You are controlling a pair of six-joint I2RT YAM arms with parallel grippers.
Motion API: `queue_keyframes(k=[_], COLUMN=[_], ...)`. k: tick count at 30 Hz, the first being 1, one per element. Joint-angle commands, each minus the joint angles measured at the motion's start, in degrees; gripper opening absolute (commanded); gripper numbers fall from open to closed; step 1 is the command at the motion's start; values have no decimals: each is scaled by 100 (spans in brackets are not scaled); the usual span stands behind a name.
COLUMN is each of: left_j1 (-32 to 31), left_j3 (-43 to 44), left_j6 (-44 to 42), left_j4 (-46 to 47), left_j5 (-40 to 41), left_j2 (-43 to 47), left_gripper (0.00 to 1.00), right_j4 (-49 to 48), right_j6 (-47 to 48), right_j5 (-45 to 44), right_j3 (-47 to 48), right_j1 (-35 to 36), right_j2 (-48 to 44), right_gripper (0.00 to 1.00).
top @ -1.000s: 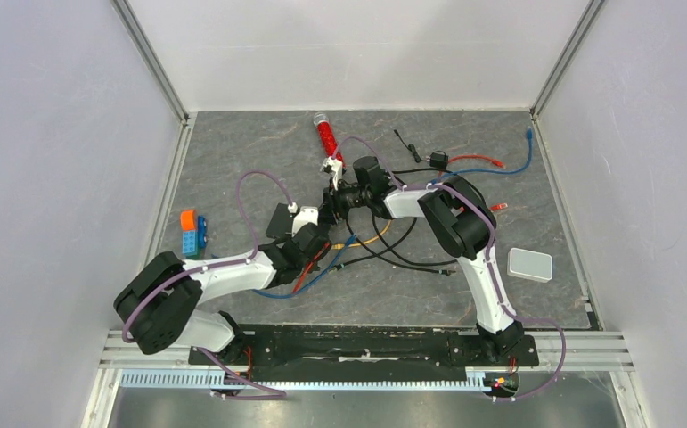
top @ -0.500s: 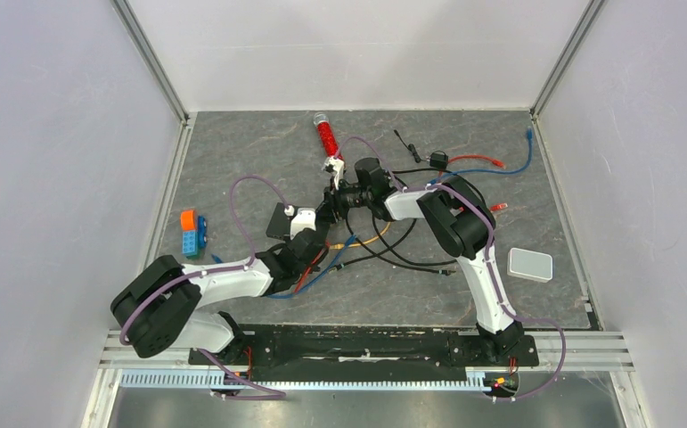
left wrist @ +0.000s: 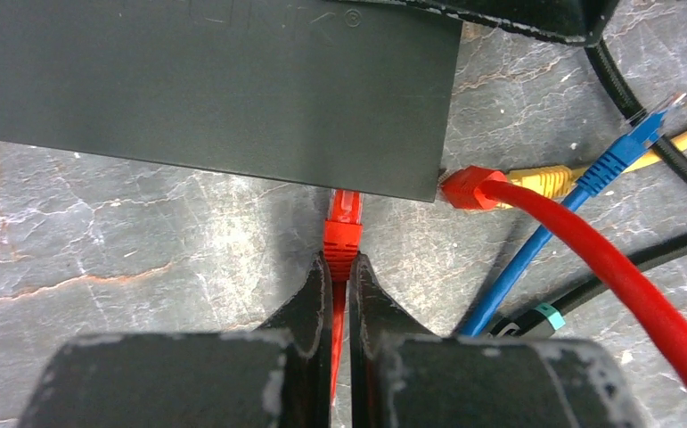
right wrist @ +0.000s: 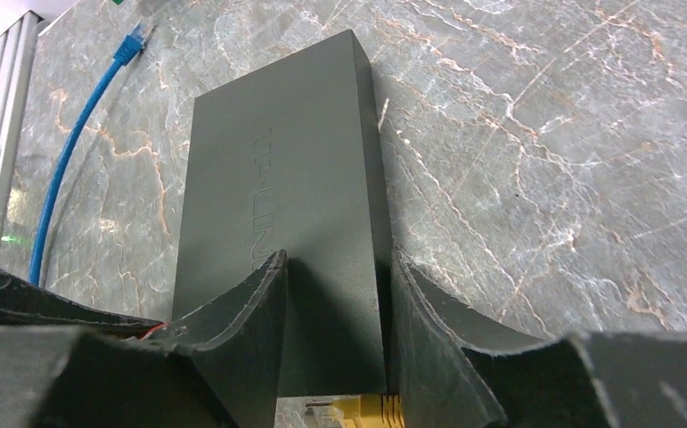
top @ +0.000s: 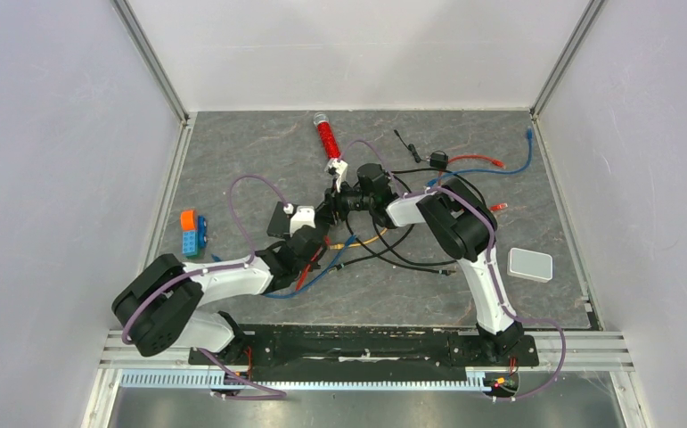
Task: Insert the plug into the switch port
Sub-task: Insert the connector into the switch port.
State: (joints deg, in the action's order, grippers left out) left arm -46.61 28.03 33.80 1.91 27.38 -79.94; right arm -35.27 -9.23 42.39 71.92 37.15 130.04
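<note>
The flat black switch box [left wrist: 215,89] lies on the grey table; its sockets do not show. My left gripper [left wrist: 340,267] is shut on a red plug [left wrist: 343,234], whose tip meets the box's long edge. A second red plug [left wrist: 469,187] sits at the box's corner, beside a yellow plug [left wrist: 544,178] and a blue plug [left wrist: 629,147]. My right gripper [right wrist: 335,259] is closed on the near end of the box [right wrist: 277,178], one finger on each side. In the top view the box [top: 277,220] sits left of both grippers, left [top: 304,228] and right [top: 326,212].
Black, blue, red and yellow cables tangle around the middle [top: 384,250]. A red tube [top: 325,135] lies at the back. Orange and blue blocks [top: 190,234] sit at the left, a white rounded box [top: 530,264] at the right. A blue cable [right wrist: 81,134] runs beside the switch.
Both wrists have shifted only slightly around the box. The left gripper still holds the red plug at the box's edge, and the right stays on the box's end.
</note>
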Motion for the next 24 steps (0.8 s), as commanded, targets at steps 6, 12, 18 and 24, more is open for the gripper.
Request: queue_keyframes(k=[6,12,18,24], left_j1=[952,934,934,917], left_j3=[323,662,307,220], left_j6=[83,30,146,310], left_j4=[-239,-682,-1143,-1701], left_j5=[-1154,-1552,-1574,-1622], left_j2=[-482,-754,-300,102], left_gripper=[7,21,29,41], right_j4=[1894,1514,1971,2334], right_j6=[-693,-1346,-1644,-1445], right_j5=[2094,1605,777,507], right_j3=[-556,-329,666,1100], right_j1=[1111,776,-188,-590], right_j2=[-100,77,295,483], right_gripper=[39,38,42,45])
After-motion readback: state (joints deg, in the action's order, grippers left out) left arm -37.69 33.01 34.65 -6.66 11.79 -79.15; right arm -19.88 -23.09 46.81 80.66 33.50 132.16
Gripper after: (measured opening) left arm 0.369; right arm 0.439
